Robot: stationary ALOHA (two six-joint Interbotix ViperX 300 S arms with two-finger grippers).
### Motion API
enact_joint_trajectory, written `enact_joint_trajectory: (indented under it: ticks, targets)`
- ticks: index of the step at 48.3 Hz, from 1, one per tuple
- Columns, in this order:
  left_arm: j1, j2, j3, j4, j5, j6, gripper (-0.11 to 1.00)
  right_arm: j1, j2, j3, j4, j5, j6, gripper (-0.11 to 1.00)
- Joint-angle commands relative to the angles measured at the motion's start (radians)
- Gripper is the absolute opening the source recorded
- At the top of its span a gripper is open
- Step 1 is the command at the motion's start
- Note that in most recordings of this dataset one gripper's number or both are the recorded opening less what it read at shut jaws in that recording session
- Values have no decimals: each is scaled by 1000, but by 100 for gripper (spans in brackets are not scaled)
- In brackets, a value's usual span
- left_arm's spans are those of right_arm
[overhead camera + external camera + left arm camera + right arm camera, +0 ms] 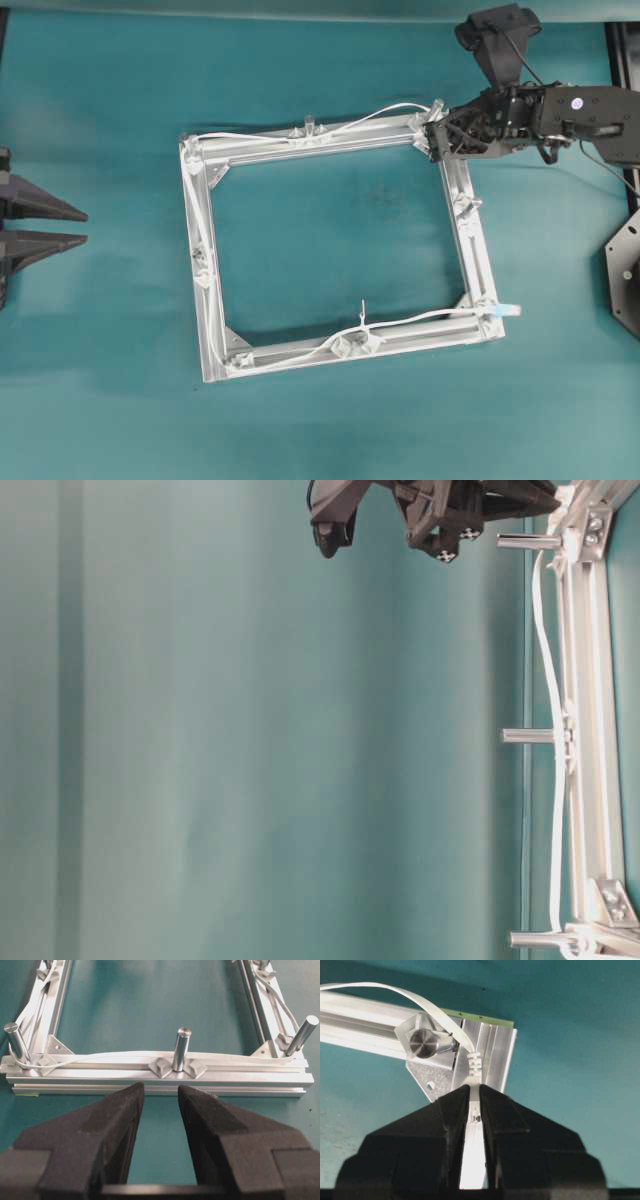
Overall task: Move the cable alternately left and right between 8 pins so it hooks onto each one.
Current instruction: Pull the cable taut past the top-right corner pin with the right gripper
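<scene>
Right gripper [474,1105] pinches white cable [473,1067] at the frame's corner pin [425,1043].
Held by strain-relief end to route it round pin; left gripper [160,1110] idle, jaws about half open.

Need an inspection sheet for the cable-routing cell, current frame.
Surface: teal mat, bare around the frame.
Job's things: square aluminium frame; white cable runs along its bars past upright pins; blue tag at a frame corner.
Clutter: nothing seen.
Grippers: right gripper closed on the cable's plug end beside a corner pin; left gripper open, off the frame, facing a side-middle pin.
Cables: dark robot wiring on the right arm.
Surroundings: black plate at the mat's edge.
</scene>
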Motion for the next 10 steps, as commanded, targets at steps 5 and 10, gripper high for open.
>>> enact_joint_trajectory:
  ticks: [5,10]
  targets:
    - [-2,8,-11,2,-11,-5,38,9,-20,-17,3,2,-2,15]
    - [-2,6,-11,2,-11,-5,38,15,-29,-14,3,2,-2,34]
